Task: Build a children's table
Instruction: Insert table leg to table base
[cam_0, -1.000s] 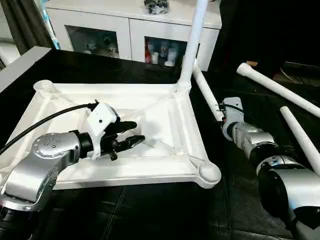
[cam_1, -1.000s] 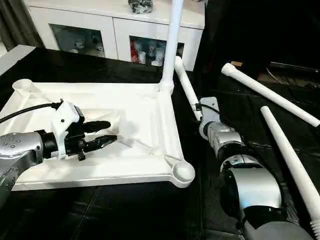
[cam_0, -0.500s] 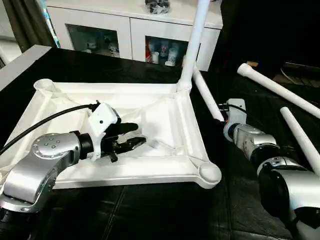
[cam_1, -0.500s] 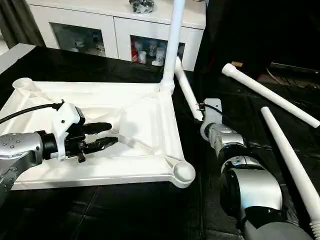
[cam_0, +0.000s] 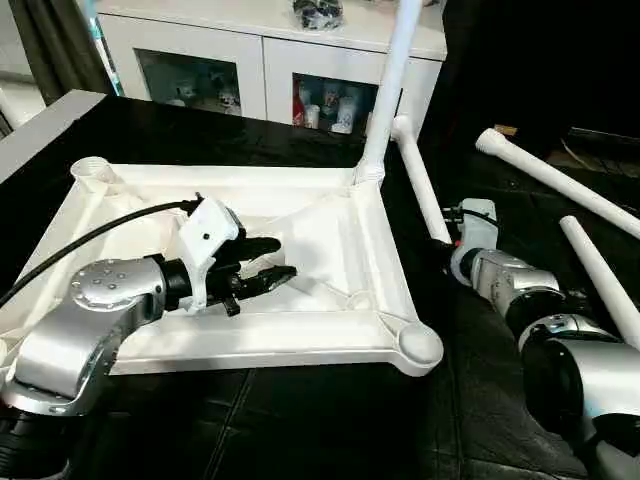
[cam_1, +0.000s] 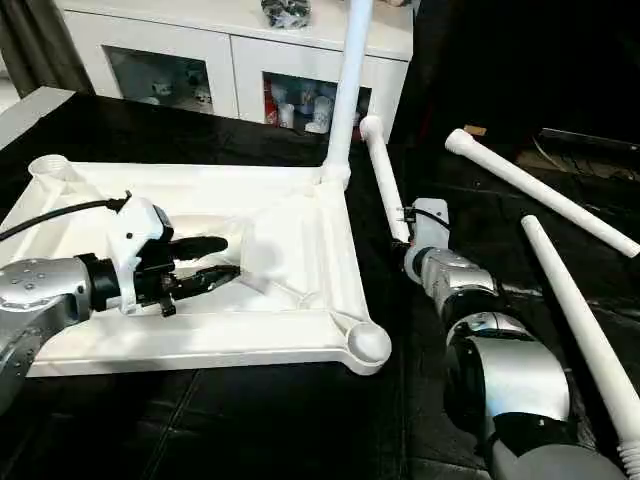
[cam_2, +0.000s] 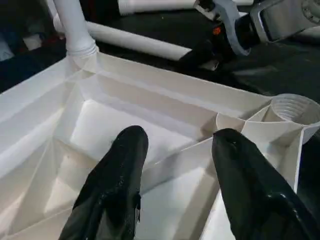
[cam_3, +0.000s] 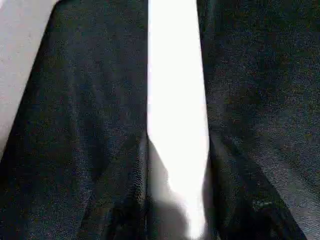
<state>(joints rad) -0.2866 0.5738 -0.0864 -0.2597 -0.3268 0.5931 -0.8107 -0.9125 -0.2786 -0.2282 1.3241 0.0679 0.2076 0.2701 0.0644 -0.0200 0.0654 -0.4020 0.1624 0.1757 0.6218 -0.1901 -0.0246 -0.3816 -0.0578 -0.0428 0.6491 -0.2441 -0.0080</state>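
White plastic tabletop (cam_0: 340, 215), underside up; our left gripper (cam_0: 262, 264) jaws parted over ribs, right gripper (cam_3: 176, 150) jaws clasp loose leg (cam_0: 421, 183).

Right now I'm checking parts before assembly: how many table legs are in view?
4: one leg upright in the tabletop's far corner socket, one beside the tabletop at the right gripper, two lying farther right.

I see the table top (cam_0: 340, 235) and legs (cam_0: 555, 180) as smooth white plastic with a soft sheen. My forearms (cam_0: 85, 330) look like brushed silver metal, the fingers (cam_2: 112, 187) glossy black. The black surface (cam_0: 300, 420) underneath looks leathery, faintly shiny.
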